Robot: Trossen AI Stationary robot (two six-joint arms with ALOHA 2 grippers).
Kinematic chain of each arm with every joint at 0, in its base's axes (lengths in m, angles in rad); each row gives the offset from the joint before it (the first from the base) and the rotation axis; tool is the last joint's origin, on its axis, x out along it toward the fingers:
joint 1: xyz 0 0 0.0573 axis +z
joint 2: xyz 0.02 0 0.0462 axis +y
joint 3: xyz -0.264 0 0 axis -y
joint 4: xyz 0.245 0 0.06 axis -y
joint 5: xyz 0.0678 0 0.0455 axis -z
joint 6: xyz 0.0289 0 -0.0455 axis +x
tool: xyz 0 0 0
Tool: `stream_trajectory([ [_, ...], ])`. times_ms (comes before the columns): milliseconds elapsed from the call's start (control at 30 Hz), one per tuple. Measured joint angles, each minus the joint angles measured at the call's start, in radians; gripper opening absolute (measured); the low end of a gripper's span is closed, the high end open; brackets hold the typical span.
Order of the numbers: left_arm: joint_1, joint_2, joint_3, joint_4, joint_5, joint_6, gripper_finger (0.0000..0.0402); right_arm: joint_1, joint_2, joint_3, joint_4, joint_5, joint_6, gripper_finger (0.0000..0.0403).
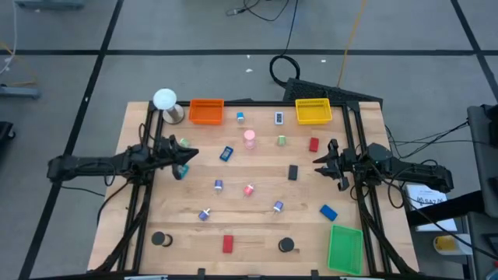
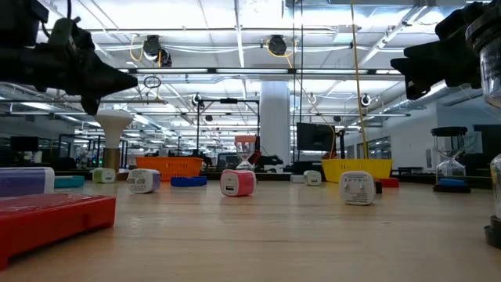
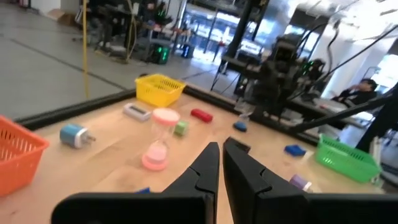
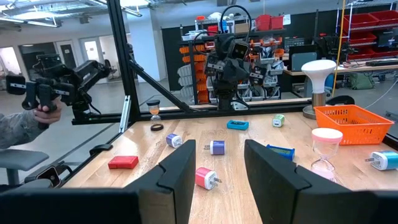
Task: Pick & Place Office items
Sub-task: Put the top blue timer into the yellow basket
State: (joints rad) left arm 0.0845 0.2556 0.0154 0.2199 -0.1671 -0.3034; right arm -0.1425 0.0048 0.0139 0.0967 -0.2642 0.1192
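Black left pincer [image 1: 185, 158] hovers closed, apparently empty; right pincer [image 1: 325, 165] open.

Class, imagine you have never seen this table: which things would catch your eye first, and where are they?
Three bright trays stand out: an orange tray and a yellow tray along the far edge, a green tray at the near right corner. Between them small office items dot the wood, with a pink hourglass near the middle. The left gripper and right gripper hover at either side.

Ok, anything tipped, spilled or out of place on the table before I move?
Nothing stands out. Items lie scattered, the pink hourglass stands upright, the orange tray and yellow tray sit square. Left gripper and right gripper hover empty.
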Motion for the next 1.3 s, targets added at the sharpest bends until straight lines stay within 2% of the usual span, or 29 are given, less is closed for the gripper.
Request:
stream_trajectory([
  [333,0.0,0.286,0.051,0.033,-0.159,-0.091,0.0019,0.0,0.0,0.0,0.0,0.0,0.0,0.013],
  [533,0.0,0.466,0.186,0.011,-0.159,-0.097,0.0019,0.0,0.0,0.0,0.0,0.0,0.0,0.013],
  [733,0.0,0.649,0.435,-0.224,-0.146,-0.102,0.0019,0.0,0.0,0.0,0.0,0.0,0.0,0.013],
  [833,0.0,0.726,0.527,-0.292,-0.146,-0.17,0.0019,0.0,0.0,0.0,0.0,0.0,0.0,0.013],
  [1100,0.014,0.914,0.624,-0.302,-0.126,-0.308,0.0019,0.0,0.0,0.0,0.0,0.0,0.0,0.013],
  [1233,-0.009,0.977,0.636,-0.28,-0.049,-0.216,0.002,0.0,0.0,0.0,0.0,0.0,0.0,0.013],
  [1300,-0.042,1.011,0.634,-0.274,-0.08,-0.155,0.0021,0.0,0.0,0.0,0.0,0.0,0.0,0.013],
])
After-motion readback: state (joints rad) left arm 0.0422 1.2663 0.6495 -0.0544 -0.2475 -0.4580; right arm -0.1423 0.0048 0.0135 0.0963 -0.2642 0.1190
